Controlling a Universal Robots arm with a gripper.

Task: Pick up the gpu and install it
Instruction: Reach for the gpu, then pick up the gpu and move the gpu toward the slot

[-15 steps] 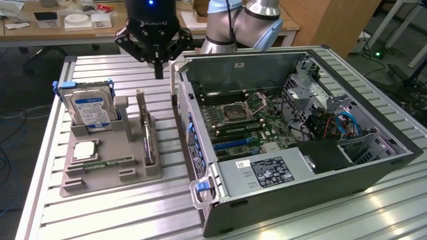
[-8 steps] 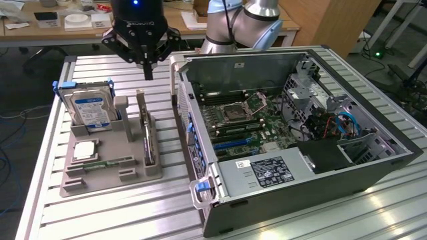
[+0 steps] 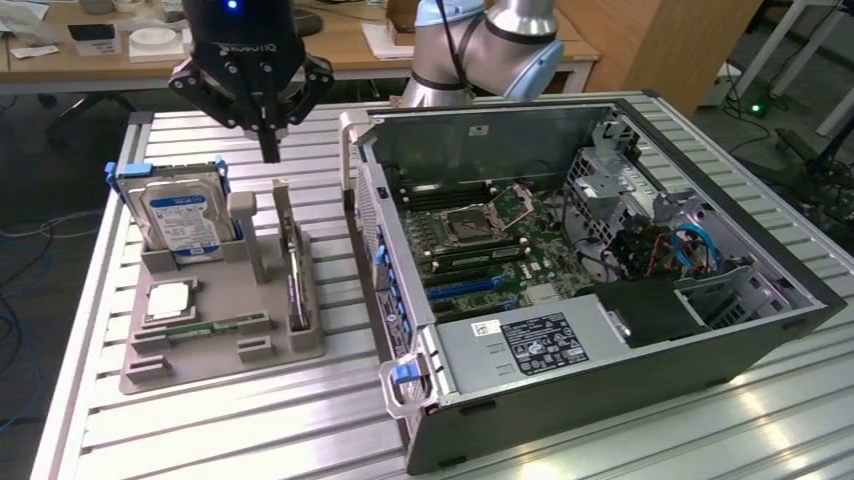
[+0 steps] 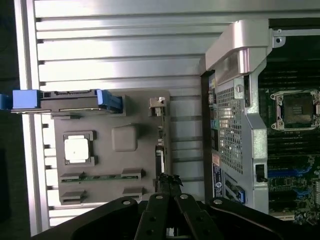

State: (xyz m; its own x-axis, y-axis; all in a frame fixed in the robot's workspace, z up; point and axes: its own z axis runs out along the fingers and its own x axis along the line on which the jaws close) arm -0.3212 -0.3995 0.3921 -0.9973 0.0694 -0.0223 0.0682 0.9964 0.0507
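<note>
The gpu (image 3: 295,283) stands on edge in a slot of the grey parts tray (image 3: 200,362), a thin card with its silver bracket at the far end. In the wrist view the gpu (image 4: 159,150) shows edge-on along the side of the tray (image 4: 115,162) nearest the case. My gripper (image 3: 271,150) hangs in the air above the gpu's far end, its fingers shut together with nothing between them. From the wrist camera, the gripper (image 4: 169,181) has its dark fingertips over one end of the card.
A hard drive (image 3: 186,221) in a blue caddy stands upright in the tray, with a processor (image 3: 171,299) and a memory stick (image 3: 214,327) beside it. The open computer case (image 3: 441,385) lies at the exterior view's right, its motherboard (image 3: 487,245) exposed. Desks stand behind.
</note>
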